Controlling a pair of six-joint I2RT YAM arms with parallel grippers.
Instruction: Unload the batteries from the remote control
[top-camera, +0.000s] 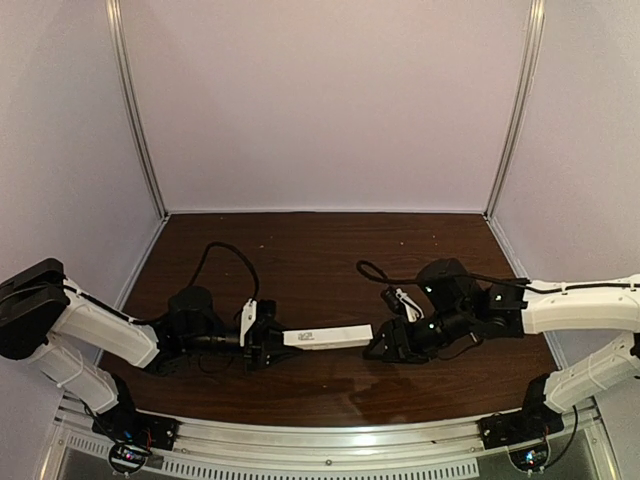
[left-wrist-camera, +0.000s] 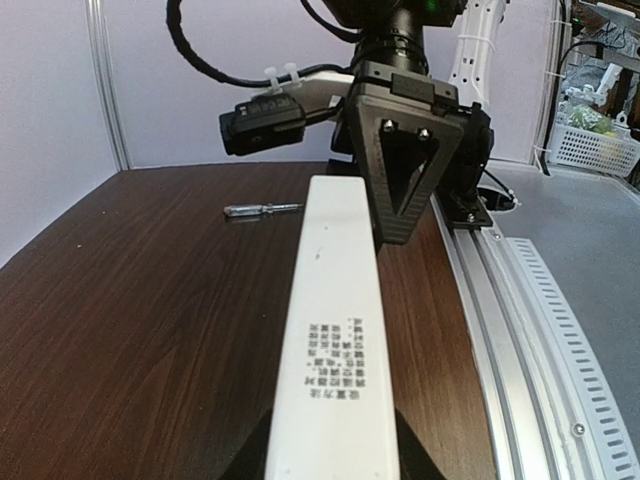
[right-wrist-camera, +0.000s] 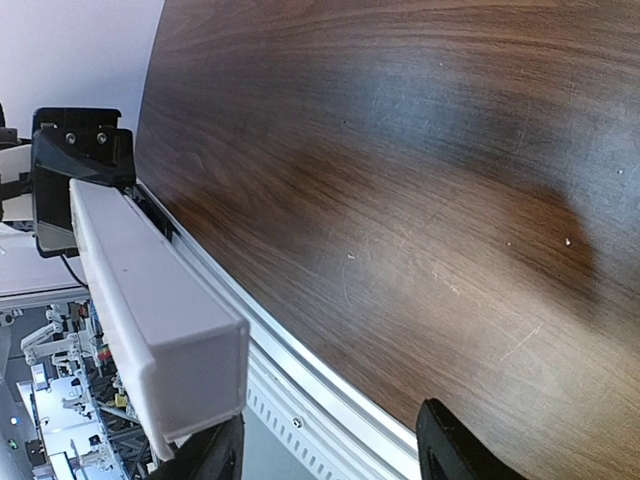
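Observation:
My left gripper (top-camera: 262, 340) is shut on one end of the remote control (top-camera: 326, 338), a slim white bar held level above the brown table and pointing right. In the left wrist view the remote control (left-wrist-camera: 335, 300) runs away from my gripper (left-wrist-camera: 333, 452), printed side up, with a dark finger on each side. My right gripper (top-camera: 385, 345) stands open at the bar's far end. In the right wrist view the remote control (right-wrist-camera: 150, 310) ends beside the left finger (right-wrist-camera: 205, 455), and mostly the metal rail at the table's edge shows across the wide gap between the jaws (right-wrist-camera: 325, 450). The batteries are hidden.
A small screwdriver (left-wrist-camera: 262, 210) with a clear handle lies on the table beyond the remote. An aluminium rail (top-camera: 320, 440) borders the near table edge. White walls close off the left, back and right. Cables (top-camera: 225, 255) trail from both wrists.

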